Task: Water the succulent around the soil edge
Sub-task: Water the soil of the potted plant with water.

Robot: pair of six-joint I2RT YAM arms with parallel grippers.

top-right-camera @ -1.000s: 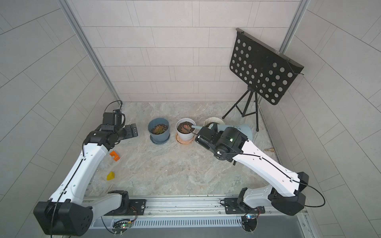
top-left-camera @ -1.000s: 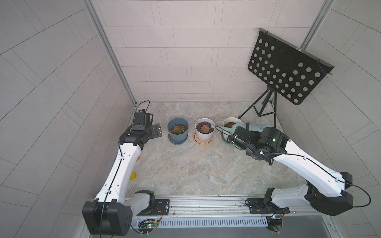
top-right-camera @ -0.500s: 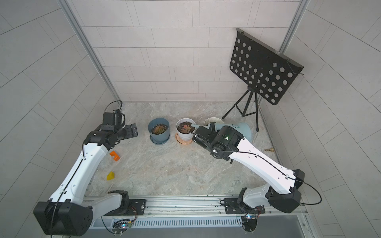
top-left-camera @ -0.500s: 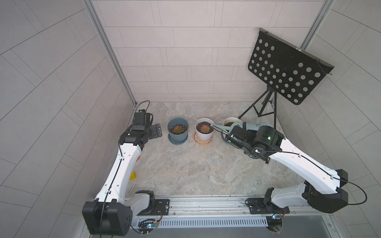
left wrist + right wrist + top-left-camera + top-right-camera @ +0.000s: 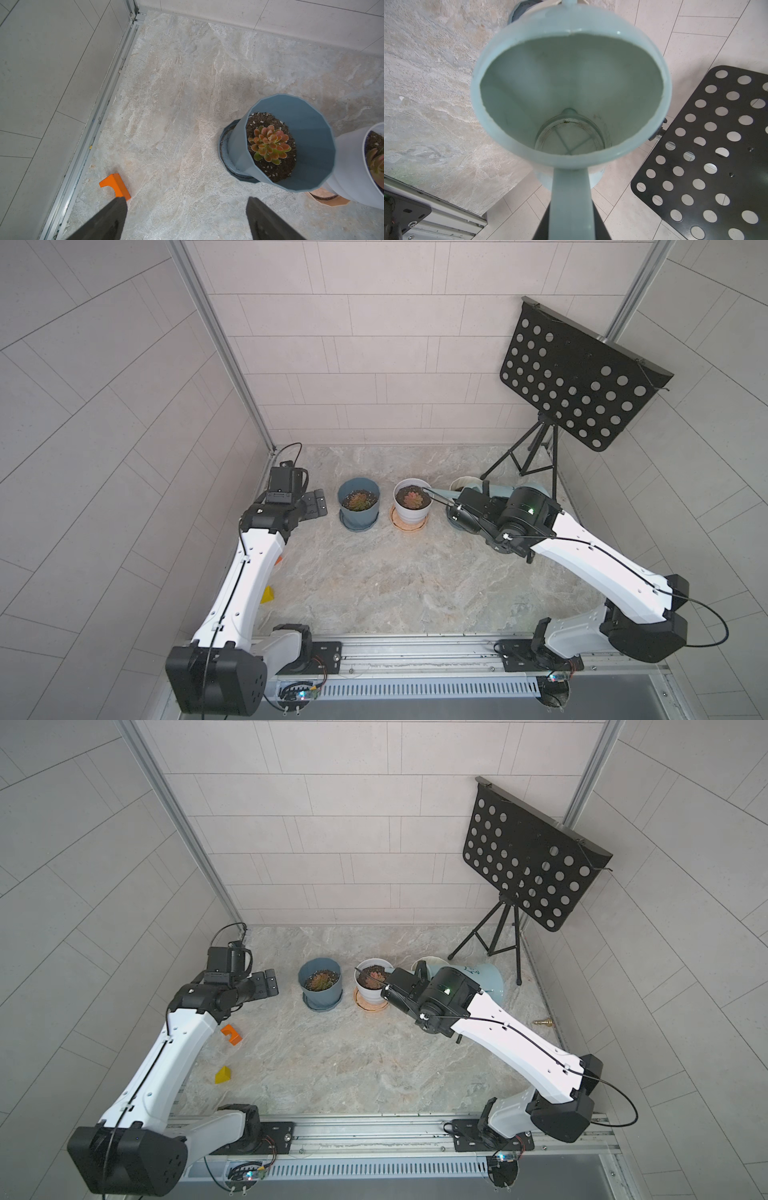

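A reddish succulent [image 5: 412, 498] grows in a white pot [image 5: 411, 512] on a terracotta saucer. My right gripper [image 5: 571, 224] is shut on the handle of a pale blue watering can [image 5: 571, 93]. The can [image 5: 484, 977] is tipped leftwards, and its spout [image 5: 436, 492] ends at the white pot's right rim, over the soil edge. No stream shows. A second succulent [image 5: 269, 144] sits in a blue pot [image 5: 358, 510] to the left. My left gripper [image 5: 187, 201] hangs open and empty above the floor, left of the blue pot.
A cream pot [image 5: 467, 481] stands behind my right wrist. A black perforated music stand [image 5: 582, 381] on a tripod fills the back right corner. An orange block [image 5: 231, 1033], a yellow wedge [image 5: 223, 1075] and a brass fitting [image 5: 542, 1022] lie on the floor.
My right arm has carried the watering can leftwards, bringing the spout slightly further left at the white pot's rim. The left arm has not moved.
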